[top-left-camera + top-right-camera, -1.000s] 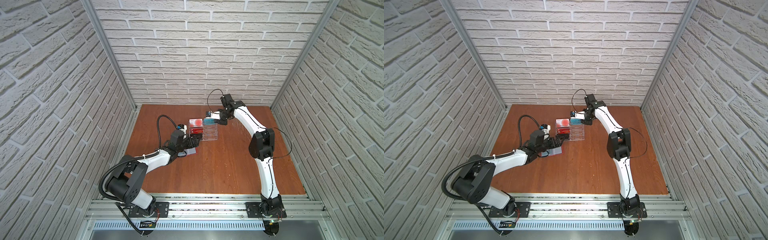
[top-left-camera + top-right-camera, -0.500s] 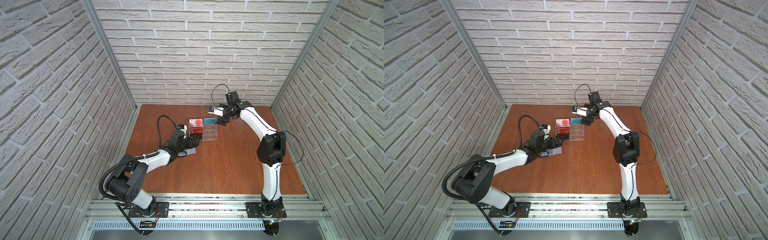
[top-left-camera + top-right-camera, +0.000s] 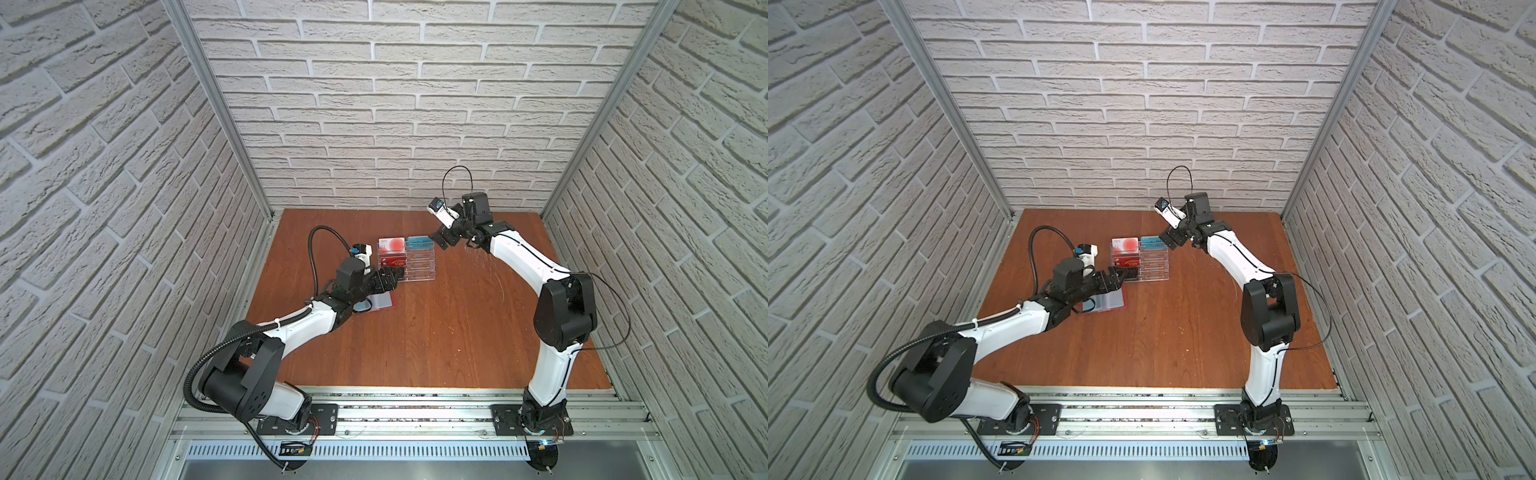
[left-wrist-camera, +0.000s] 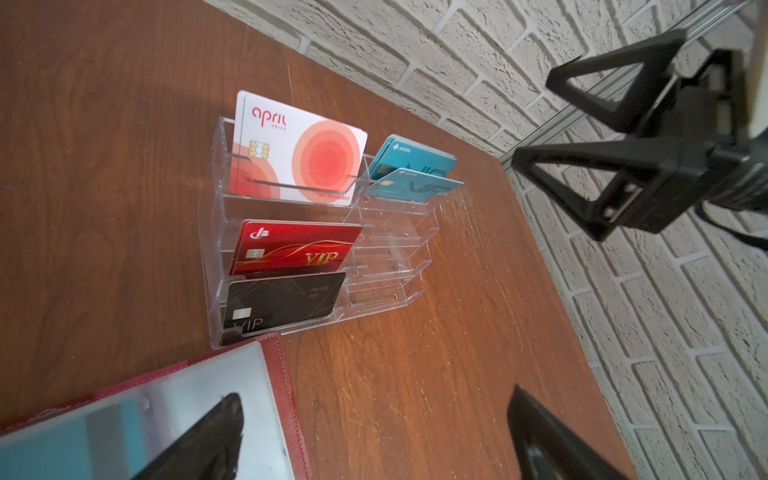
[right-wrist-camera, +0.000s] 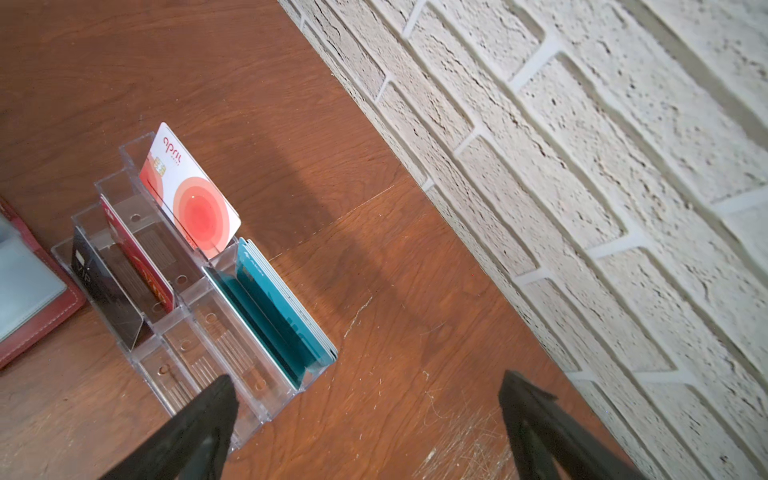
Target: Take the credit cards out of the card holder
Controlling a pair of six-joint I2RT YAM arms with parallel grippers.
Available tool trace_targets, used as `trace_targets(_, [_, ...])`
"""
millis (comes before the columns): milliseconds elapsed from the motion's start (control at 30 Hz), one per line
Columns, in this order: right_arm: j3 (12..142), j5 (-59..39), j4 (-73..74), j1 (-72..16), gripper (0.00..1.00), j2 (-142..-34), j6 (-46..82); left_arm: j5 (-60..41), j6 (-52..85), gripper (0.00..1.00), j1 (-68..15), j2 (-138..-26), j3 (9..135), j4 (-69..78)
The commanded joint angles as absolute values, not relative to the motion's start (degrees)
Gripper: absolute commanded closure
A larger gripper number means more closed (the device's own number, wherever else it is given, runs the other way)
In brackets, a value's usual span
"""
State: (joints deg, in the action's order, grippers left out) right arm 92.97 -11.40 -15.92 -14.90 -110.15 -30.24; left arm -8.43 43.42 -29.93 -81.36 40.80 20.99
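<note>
In both top views: small red leather-like booklet card holder (image 3: 382, 300) (image 3: 1106, 303) lying open on the brown wooden tabletop (image 3: 436, 332), sleeve pages up, just beside the front left corner of a clear acrylic tiered stand (image 3: 419, 268) (image 3: 1154, 266). Above its edge, the black left gripper (image 3: 395, 276) (image 3: 1121, 275), jaws apart, clamped on nothing. Black right gripper (image 3: 439, 242) (image 3: 1168, 241) raised near the stand's rear right corner, spread just as wide, empty.

From the left wrist: white credit card (image 4: 291, 153) with red-orange circles and "april" lettering, upright in the rear left slot. Stack of teal credit cards (image 4: 411, 160) in the rear right slot, one more teal card just in front in the same slot. Glossy red credit card (image 4: 291, 249) with gold "VIP" in the second left slot from the front; black credit card (image 4: 282, 301) in the front left slot. Card holder (image 4: 286, 374) right at the stand's front left corner, a teal tint under its clear sleeve. One left finger (image 4: 208, 436) over that sleeve, contact unclear. Right gripper (image 4: 536, 118) open against the white brick wall (image 4: 415, 50).

From the right wrist: right gripper (image 5: 368, 378) with fingers (image 5: 199, 428) wide apart, nothing between, above the stand's (image 5: 187, 361) empty right slots. Teal credit cards (image 5: 286, 316) in the slot just beyond; card holder (image 5: 41, 332) past the stand's far end
</note>
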Motion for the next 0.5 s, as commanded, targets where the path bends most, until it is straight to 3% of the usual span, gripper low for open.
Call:
trace_targets(0, [89.4, -12.3, -11.3, -15.3, 0.01, -109.9, -26.0, -8.2, 42.1, 0.02, -30.1, -79.2, 42.0, 22.5])
trace_targets(467, [87.6, -9.8, -6.6, -16.3, 0.01, -114.3, -18.7, -9.3, 43.2, 0.02, -30.1, -82.3, 44.0, 24.7])
